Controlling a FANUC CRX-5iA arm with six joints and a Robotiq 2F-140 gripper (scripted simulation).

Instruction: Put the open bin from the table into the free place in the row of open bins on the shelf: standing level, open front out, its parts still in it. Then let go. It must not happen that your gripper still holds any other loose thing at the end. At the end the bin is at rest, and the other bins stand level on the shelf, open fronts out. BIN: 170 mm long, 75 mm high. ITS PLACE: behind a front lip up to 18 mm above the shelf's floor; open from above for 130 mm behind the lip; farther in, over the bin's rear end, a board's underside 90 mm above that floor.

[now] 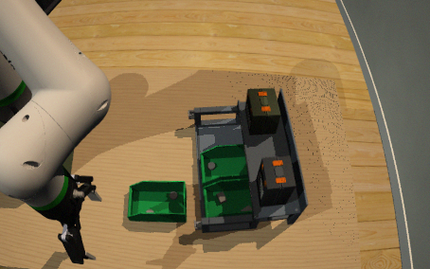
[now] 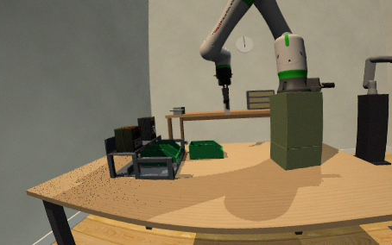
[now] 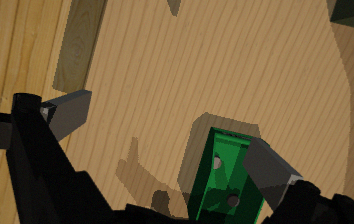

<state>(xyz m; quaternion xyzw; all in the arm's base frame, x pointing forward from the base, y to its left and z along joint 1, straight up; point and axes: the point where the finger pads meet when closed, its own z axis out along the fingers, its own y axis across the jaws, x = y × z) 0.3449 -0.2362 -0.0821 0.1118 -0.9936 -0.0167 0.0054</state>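
Observation:
The green open bin (image 1: 157,201) stands on the table, just left of the dark shelf (image 1: 246,166), with small grey parts (image 1: 172,194) in it. It also shows in the side view (image 2: 205,149) and in the wrist view (image 3: 225,175), far below my right finger. Two more green bins (image 1: 223,163) (image 1: 227,198) stand side by side on the shelf. The free grey place (image 1: 219,134) lies beside them, at the far end of the row. My gripper (image 1: 84,223) (image 2: 226,103) is open and empty, high above the table and left of the bin. In the wrist view the fingers stand wide apart.
Two dark boxes with orange marks (image 1: 262,110) (image 1: 277,180) stand on the shelf behind the bins. The olive pedestal (image 2: 296,129) carries the arm's base. A black stand (image 2: 372,125) is at the right. The table edge curves along the right side (image 1: 355,95).

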